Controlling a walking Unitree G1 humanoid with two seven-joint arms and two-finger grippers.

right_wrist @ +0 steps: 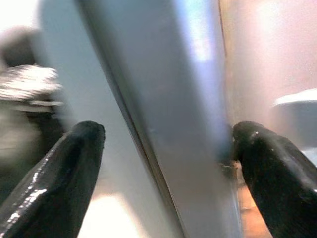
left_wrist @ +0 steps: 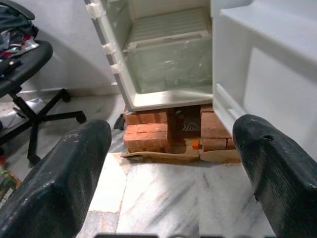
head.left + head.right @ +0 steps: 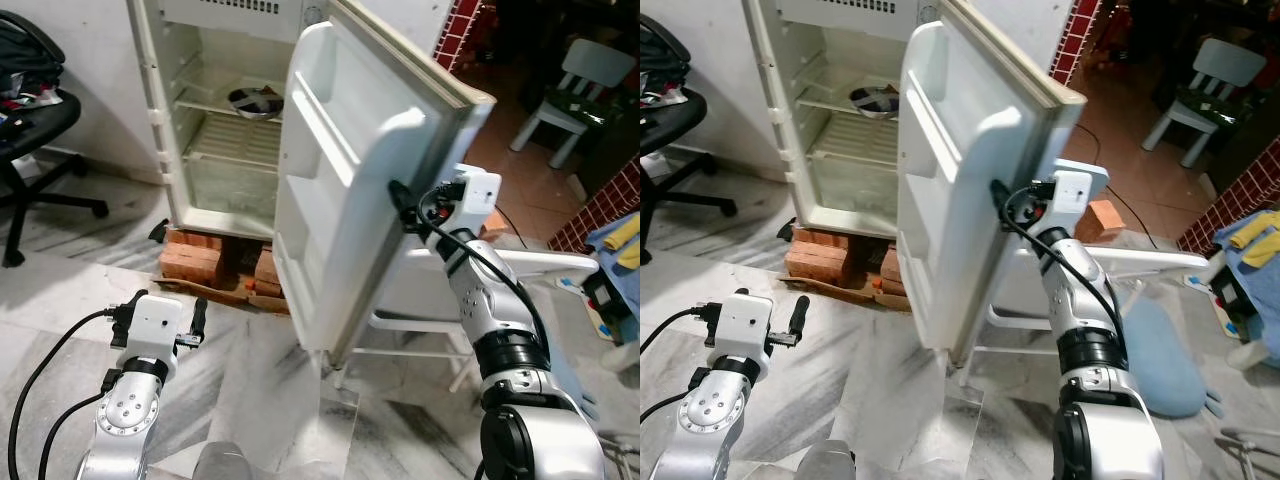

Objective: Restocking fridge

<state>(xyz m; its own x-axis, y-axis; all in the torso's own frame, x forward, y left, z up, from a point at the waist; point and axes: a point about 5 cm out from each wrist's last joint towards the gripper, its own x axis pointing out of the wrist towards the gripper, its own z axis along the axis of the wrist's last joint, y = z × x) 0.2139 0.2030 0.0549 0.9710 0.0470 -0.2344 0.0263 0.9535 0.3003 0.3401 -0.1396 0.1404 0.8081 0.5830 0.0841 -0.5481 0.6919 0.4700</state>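
Observation:
The white fridge [image 3: 215,120] stands open on bricks, its shelves bare apart from a metal bowl [image 3: 255,102] on the upper rack. Its door [image 3: 340,200] is swung wide towards me, the inner door shelves holding nothing. My right gripper [image 3: 400,200] is raised at the door's outer edge. In the right wrist view that edge [image 1: 163,124] runs between the spread fingers [image 1: 54,173], so the gripper is open. My left gripper [image 3: 160,312] hangs low at the left, open and holding nothing, and faces the fridge's base [image 2: 168,99].
Red bricks [image 3: 200,262] and cardboard prop the fridge. A black office chair [image 3: 30,130] stands at the left. A white frame [image 3: 520,265] sits behind the door, a blue cushion [image 3: 1165,355] beside it. A small white chair [image 3: 575,95] is at the far right. The floor is marble.

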